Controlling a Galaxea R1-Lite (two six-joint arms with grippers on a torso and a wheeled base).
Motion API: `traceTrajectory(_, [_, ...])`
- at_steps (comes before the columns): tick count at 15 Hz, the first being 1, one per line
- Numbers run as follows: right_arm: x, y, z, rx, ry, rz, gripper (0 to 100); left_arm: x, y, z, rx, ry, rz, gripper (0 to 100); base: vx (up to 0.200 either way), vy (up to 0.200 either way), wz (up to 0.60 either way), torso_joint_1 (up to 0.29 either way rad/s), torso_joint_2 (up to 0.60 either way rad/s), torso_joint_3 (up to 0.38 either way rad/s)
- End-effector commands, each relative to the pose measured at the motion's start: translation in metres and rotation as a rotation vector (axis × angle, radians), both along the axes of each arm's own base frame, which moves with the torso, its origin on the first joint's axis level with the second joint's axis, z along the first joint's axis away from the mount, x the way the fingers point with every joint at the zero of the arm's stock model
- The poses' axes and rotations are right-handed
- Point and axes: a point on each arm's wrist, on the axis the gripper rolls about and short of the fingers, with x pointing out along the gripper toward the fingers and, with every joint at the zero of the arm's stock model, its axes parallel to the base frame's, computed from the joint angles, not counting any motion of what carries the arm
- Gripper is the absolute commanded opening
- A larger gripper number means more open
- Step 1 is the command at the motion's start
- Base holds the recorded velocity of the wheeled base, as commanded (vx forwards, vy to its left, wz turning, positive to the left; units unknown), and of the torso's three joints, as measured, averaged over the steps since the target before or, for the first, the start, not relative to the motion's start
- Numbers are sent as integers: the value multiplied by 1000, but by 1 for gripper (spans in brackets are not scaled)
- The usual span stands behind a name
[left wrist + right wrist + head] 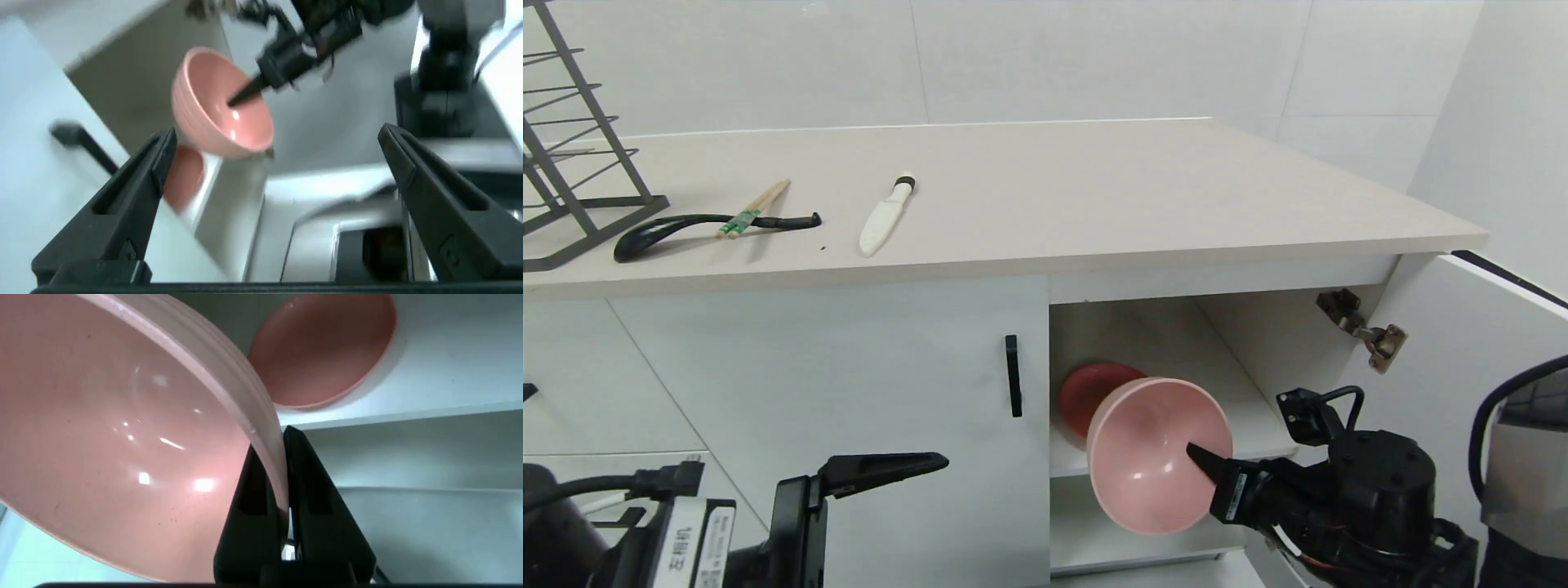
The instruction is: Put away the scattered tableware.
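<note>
Writing first: a white label (686, 539) with dark characters sits beside the left gripper (278, 139), and the chopsticks (756, 208) wear a green printed band, too small to make out.

Now the arms. The right arm comes in low, wrist level, and the right gripper (278, 457) has its fingers (1205, 461) pinched on the rim of the pink bowl (1156, 457), one inside, one outside. The bowl is tipped on its side, mouth facing out of the cupboard, in the air right in front of the open cabinet (1258, 351). At eleven o'clock from the bowl, a red plate (1094, 392) lies on the upper shelf inside. The left gripper hangs low at eight o'clock from the bowl, well apart, fingers spread wide, holding nothing.

Counting: one bowl, one plate. Up on the counter (1094, 196), at ten o'clock from the bowl, one black ladle (662, 233), one pair of chopsticks lying across its handle, and one white knife (886, 216) just beside them. A grey wire rack (572, 163) stands at the counter's nine o'clock edge.
</note>
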Motion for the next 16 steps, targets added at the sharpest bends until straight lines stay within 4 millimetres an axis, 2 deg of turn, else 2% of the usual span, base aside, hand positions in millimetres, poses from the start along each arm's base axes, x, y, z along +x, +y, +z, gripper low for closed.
traceTrajectory(1, [7,5,-14,-27,24,3,0,-7,14,5,8,-21,50,100,0,0,0,0,0,0])
traceTrajectory(4, [13,10,-17,-27,17,4,0,-36,38,4,46,52,81,100,0,0,0,0,0,0])
traceTrajectory(5, [15,9,-19,-62,0,14,0,-52,52,2,45,77,120,100,0,0,0,0,0,0])
traceTrajectory(8, [24,10,-20,-105,-37,21,0,-69,67,5,-33,77,211,100,0,0,0,0,0,0])
traceTrajectory(13, [47,9,-25,-132,-88,-1,0,-78,75,10,-158,155,286,100,0,0,0,0,0,0])
traceTrajectory(16, [71,6,-32,-102,-105,19,0,-80,77,10,-197,201,310,100,0,0,0,0,0,0])
